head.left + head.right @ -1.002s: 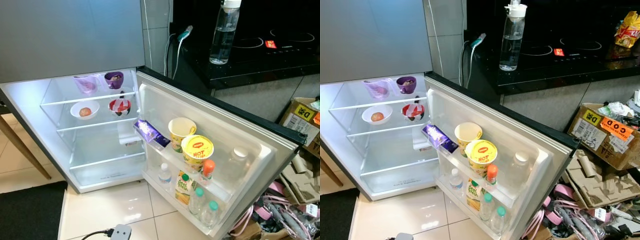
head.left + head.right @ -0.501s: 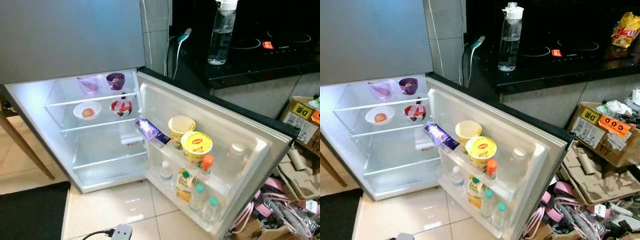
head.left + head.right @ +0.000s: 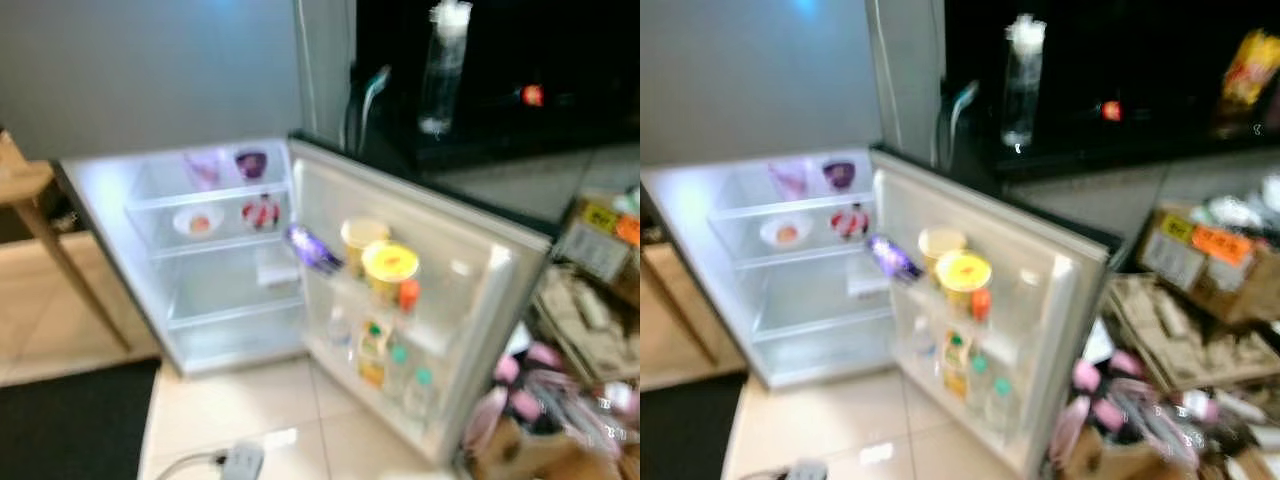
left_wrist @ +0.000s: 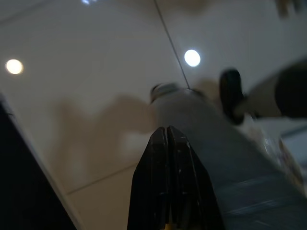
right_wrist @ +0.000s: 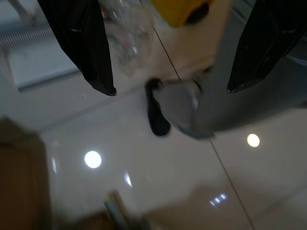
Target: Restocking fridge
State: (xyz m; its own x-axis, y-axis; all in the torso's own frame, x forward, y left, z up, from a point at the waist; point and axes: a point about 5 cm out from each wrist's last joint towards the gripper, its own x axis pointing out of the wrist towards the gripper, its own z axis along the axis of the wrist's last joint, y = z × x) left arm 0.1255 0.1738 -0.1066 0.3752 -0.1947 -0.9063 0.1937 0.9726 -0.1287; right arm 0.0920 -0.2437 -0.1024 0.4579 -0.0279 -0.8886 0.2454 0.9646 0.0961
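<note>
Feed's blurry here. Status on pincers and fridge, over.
Left pincer shut, right pincer open, both empty above floor tiles. Fridge door open, shelves part-stocked. Cardboard clutter beside door.

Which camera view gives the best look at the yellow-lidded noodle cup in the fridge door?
Right eye view: the noodle cup sits nearer the picture's middle there. Left eye view shows it about the same size, equally blurred. Both wrist views face floor tiles instead.

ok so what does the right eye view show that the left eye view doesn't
Right eye view: a yellow snack bag on the black counter, far right. Left eye view: a wooden table leg left of the fridge, and a white plug on the floor tiles. Both: the open fridge with bowls on its shelves, the yellow-lidded noodle cup in the door rack, the water bottle on the counter, and cardboard boxes at right.
</note>
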